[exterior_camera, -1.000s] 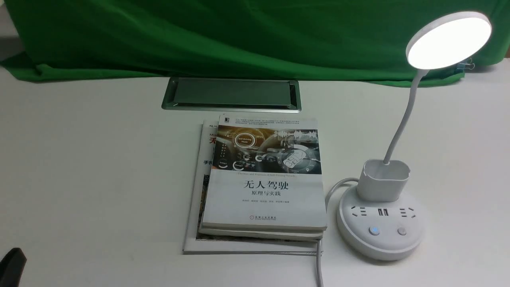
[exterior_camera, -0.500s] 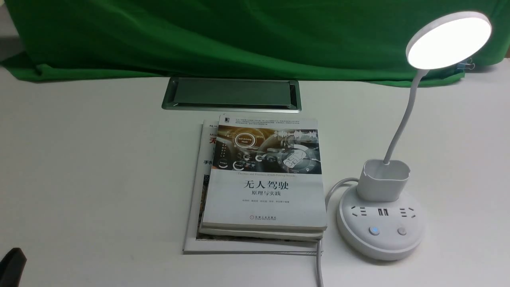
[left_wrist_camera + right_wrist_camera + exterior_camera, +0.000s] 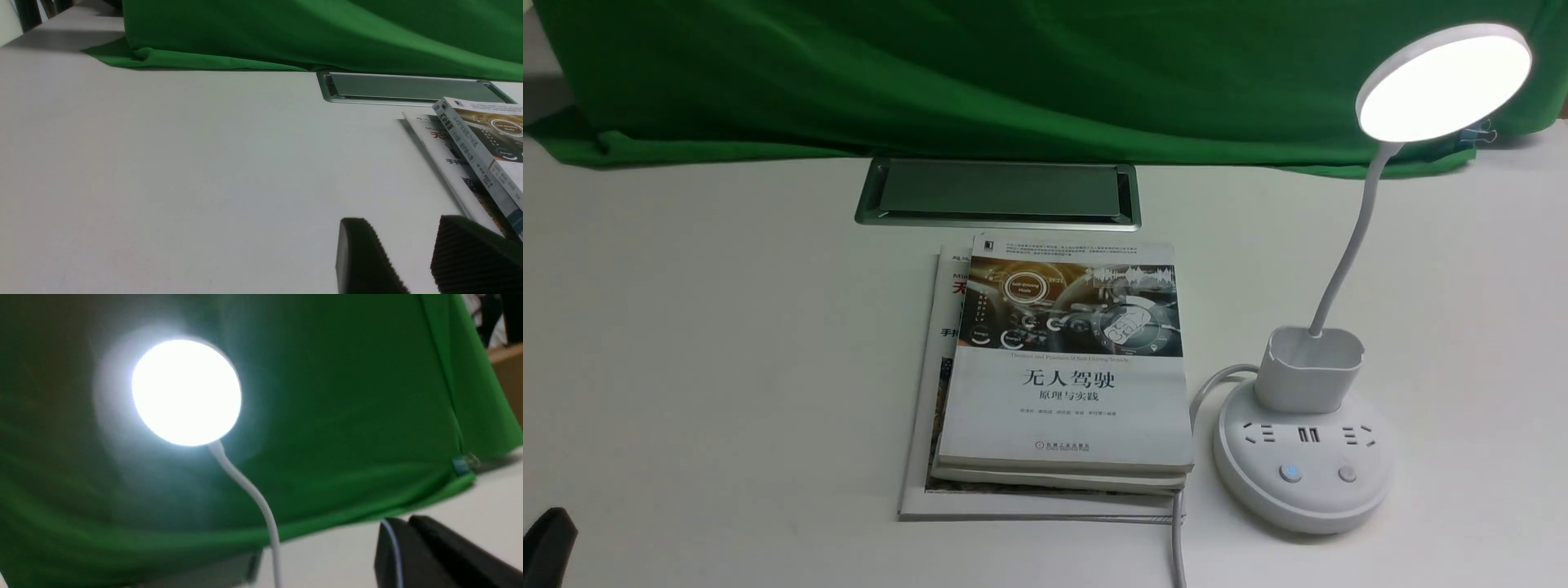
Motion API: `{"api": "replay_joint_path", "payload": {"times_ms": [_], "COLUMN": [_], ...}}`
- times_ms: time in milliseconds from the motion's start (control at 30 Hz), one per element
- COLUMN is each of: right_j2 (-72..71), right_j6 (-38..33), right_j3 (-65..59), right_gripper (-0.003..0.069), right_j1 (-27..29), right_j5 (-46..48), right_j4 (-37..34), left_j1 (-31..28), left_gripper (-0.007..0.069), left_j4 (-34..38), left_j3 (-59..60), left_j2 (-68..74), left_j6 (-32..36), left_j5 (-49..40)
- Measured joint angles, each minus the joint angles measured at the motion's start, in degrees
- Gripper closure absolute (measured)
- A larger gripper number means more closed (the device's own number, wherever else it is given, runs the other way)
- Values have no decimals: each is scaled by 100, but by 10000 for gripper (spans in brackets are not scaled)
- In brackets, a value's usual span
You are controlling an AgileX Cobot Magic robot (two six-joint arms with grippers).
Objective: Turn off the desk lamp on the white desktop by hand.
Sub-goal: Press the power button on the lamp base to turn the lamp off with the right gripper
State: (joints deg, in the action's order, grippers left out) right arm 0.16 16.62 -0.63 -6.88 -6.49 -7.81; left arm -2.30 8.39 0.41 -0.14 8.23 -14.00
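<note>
On white desktop, lit desk lamp, book titled 无人驾驶

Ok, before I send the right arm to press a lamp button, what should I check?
1. Lamp off: not ok, head glows.
2. Buttons uncovered: ok, both show on the base; the left button glows blue, the right button does not.
3. Which button switches the light: cannot tell.
4. Right gripper near base: not ok, absent from the front view.
5. Right gripper shut for pressing: ok, it is closed.
6. Books off the base: ok, they lie beside it.
</note>
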Motion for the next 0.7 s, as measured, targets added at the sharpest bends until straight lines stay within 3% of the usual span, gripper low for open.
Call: {"api": "replay_joint_path", "payload": {"times_ms": [100, 200, 367, 400, 567, 700], "right_j2": [0, 139, 1429, 1496, 3481, 4767], "right_j6": [414, 386, -688, -729, -1217, -1365], "right_j3": [14, 257, 2147, 2225, 3908, 4403], "right_gripper": [628, 629, 628, 628, 628, 628], "right_j1": [-6, -96, -674, -696, -983, -981], "right_j5": [271, 979, 3245, 3335, 5780, 6408], "right_j4": [-4, -12, -6, 3, 453, 625], "left_j1": [0, 0, 0, 0, 0, 0], "left_gripper": [383, 383, 383, 383, 383, 383], "left_j4": [0, 0, 0, 0, 0, 0], "left_j3": [0, 0, 0, 0, 0, 0], "left_j2": [0, 0, 0, 0, 0, 0], "left_j6": [0, 0, 0, 0, 0, 0], "left_j5": [0, 0, 0, 0, 0, 0]}}
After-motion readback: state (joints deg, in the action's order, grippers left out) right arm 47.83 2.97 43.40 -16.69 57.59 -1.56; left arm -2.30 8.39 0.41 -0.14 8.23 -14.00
